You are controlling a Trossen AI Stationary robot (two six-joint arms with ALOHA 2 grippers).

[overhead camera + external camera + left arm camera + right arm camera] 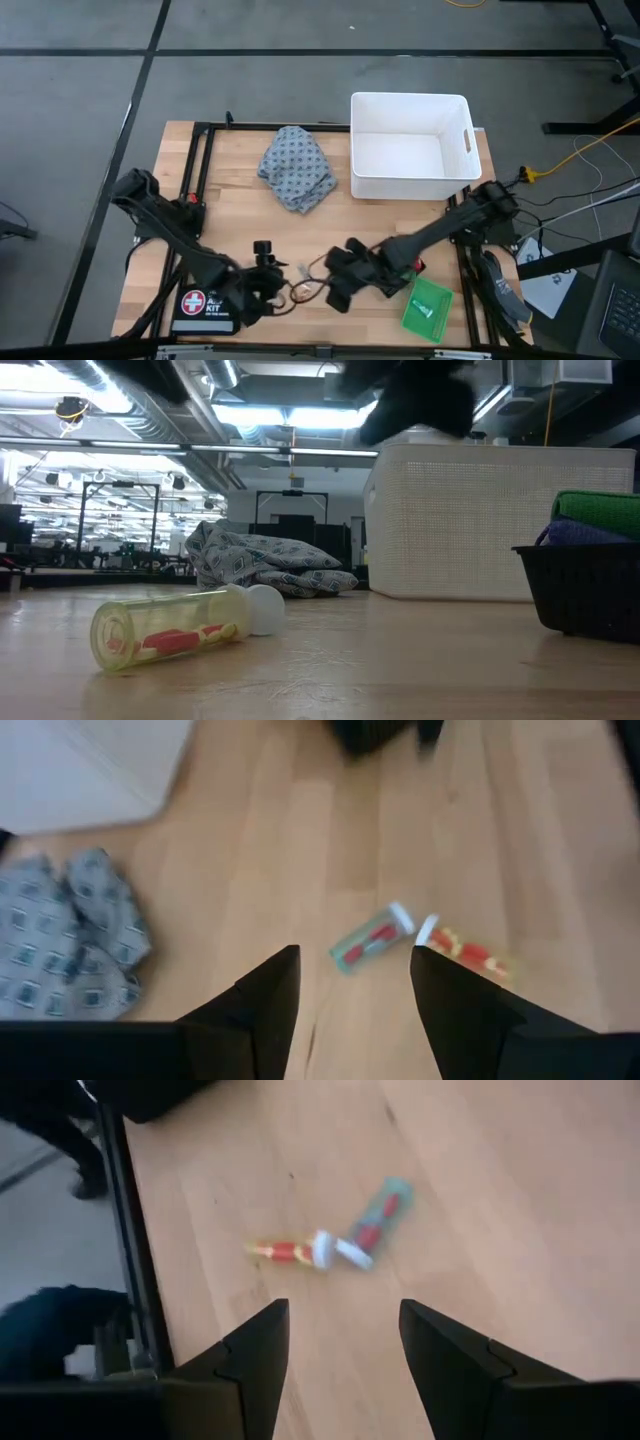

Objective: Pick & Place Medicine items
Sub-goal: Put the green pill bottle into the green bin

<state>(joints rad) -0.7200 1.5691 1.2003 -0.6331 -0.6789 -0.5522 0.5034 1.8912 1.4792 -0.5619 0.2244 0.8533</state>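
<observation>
Two tiny medicine items lie on their sides on the wood, cap to cap, in the gap between my grippers. One is a pale teal vial point(368, 942) point(380, 1213) with red inside. The other is an orange-and-white tube point(465, 952) point(285, 1251). The low view shows one clear tube point(175, 630) with a white cap lying flat. My left gripper point(355, 1005) point(278, 290) is open, above the pair on their left. My right gripper point(340, 1350) point(332, 290) is open, above them on their right. Blue and green items are in view in the black basket in the low view.
The black first-aid pouch point(195, 305) lies at the near left edge under the left arm. A white bin point(408, 147) stands at the far right, with a crumpled grey patterned cloth point(297, 168) to its left. A green item point(428, 308) sits near right, and a black basket point(585, 595) shows in the low view.
</observation>
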